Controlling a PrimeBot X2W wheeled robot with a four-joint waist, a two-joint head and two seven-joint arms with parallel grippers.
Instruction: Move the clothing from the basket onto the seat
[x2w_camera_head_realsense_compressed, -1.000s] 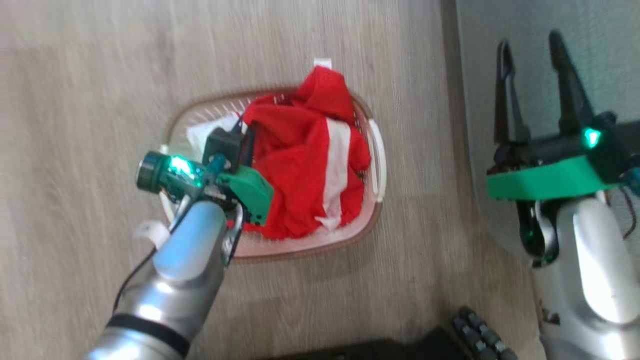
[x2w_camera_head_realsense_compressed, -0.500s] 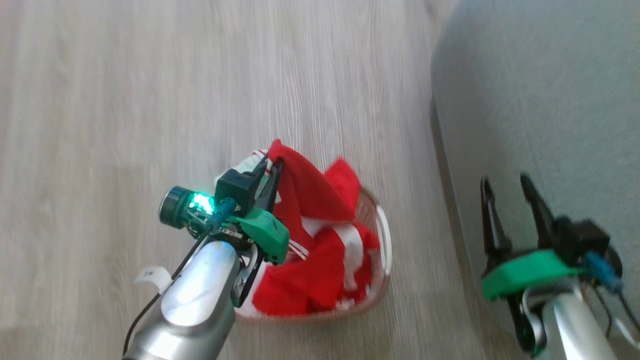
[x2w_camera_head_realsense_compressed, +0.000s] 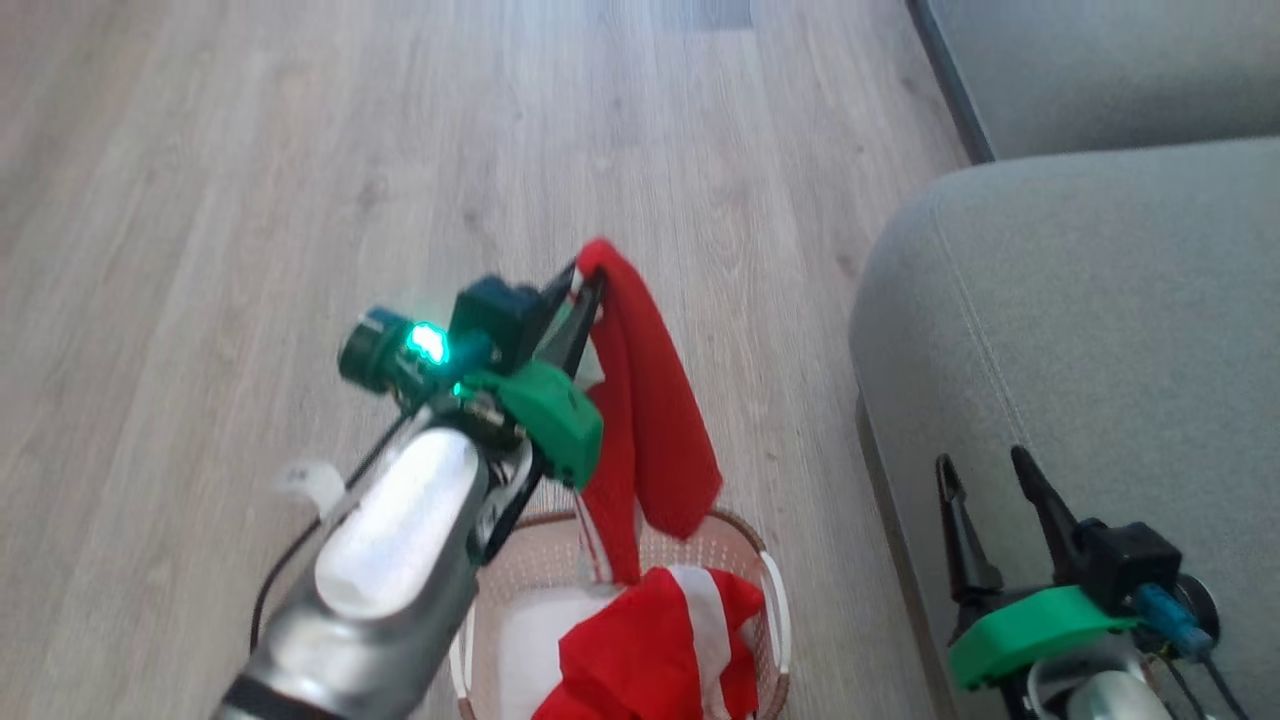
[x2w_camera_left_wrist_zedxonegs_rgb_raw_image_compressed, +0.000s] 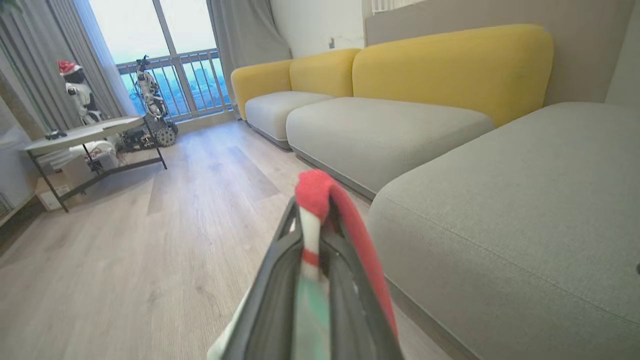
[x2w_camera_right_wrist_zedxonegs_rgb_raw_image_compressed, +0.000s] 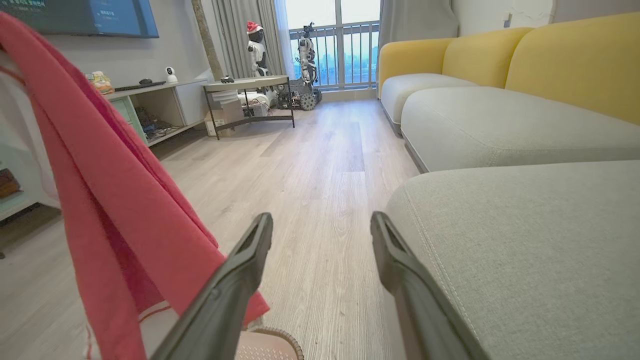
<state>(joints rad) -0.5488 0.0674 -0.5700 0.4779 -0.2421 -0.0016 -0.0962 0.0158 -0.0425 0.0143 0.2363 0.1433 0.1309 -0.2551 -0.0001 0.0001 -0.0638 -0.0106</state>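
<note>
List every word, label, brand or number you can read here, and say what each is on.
No text can be read.
Wall screen: pale lines of writing, too small and blurred to read.
White tag: blurred, unreadable.
Lifted red garment: no lettering shows.

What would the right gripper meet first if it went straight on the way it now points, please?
Probably nothing near: ahead of the open right gripper lies wooden floor, far off. The seat runs close beside one finger and might be brushed; depth is hard to judge.
</note>
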